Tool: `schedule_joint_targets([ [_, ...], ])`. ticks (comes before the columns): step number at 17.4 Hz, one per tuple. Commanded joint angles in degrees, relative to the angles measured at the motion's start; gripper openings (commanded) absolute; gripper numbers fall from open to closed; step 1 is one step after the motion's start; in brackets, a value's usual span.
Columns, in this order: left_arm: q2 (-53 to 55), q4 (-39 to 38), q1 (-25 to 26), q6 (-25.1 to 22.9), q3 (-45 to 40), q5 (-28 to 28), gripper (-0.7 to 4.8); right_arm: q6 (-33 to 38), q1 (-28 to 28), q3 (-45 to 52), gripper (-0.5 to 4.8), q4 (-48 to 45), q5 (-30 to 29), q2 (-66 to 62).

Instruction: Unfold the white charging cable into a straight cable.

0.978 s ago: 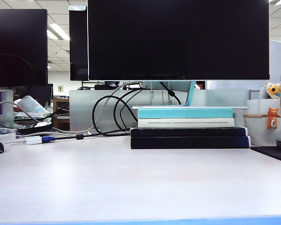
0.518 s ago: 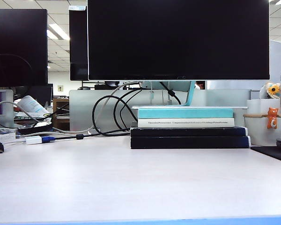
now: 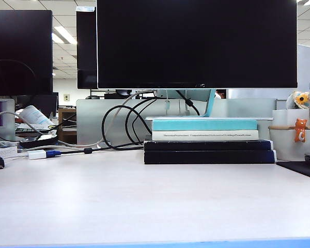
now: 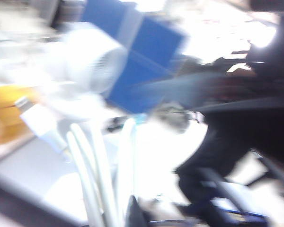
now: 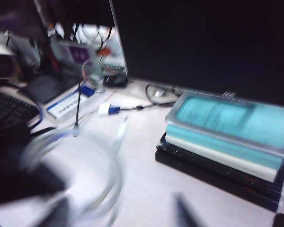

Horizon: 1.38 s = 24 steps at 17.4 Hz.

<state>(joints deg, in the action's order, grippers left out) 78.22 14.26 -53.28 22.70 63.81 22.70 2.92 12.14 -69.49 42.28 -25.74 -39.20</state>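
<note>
The white charging cable (image 4: 92, 165) shows in the blurred left wrist view as a few glossy strands side by side, with a small white plug end (image 4: 38, 120) sticking out. The strands run down into my left gripper (image 4: 128, 218), which looks shut on them beside a dark fingertip (image 4: 134, 213). In the right wrist view the cable (image 5: 114, 165) is a smeared loop over the pale desk. My right gripper (image 5: 120, 213) hangs just above it, open, its dark fingers (image 5: 183, 210) wide apart. Neither gripper nor the cable appears in the exterior view.
A stack of books (image 3: 209, 142) under a large monitor (image 3: 196, 44) fills the back of the desk (image 3: 144, 201). Black monitor cables (image 3: 119, 126) and a white adapter with a blue plug (image 3: 39, 154) lie at the back left. A white pot (image 3: 294, 137) stands far right.
</note>
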Motion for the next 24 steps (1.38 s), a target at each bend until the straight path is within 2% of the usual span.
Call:
schedule_joint_targets([
  [1,-0.04,0.04,0.42,-0.70,0.26,-0.09,-0.06,0.39,0.04,-0.33,2.48,8.33,-4.72,3.15],
  [3,-0.02,0.35,-0.13,-0.70,0.26,0.37,-0.06,0.26,0.04,-0.28,1.77,12.66,-8.22,3.98],
  [5,-0.02,2.12,-1.95,-0.87,0.26,0.48,-0.06,0.26,0.04,0.83,1.70,14.10,-10.51,3.93],
  [9,0.00,0.87,-3.02,-1.33,0.26,0.26,-0.06,0.31,0.04,2.36,1.64,12.35,-13.25,3.82],
  [13,0.11,0.81,-3.06,-1.05,0.26,0.20,-0.06,1.42,0.04,2.40,1.15,7.67,-15.37,3.78],
  [18,0.81,1.97,-6.27,-1.07,0.26,-1.44,-0.06,1.42,0.07,3.04,1.15,5.90,-17.81,-0.57],
  [20,0.76,2.60,-6.27,-0.87,0.26,0.68,-0.06,-3.08,0.07,3.63,1.06,5.95,-13.11,-1.18],
  [24,0.63,3.41,-6.19,-1.29,0.26,3.63,-0.06,-6.75,0.04,5.92,1.06,5.84,-10.16,-1.62],
])
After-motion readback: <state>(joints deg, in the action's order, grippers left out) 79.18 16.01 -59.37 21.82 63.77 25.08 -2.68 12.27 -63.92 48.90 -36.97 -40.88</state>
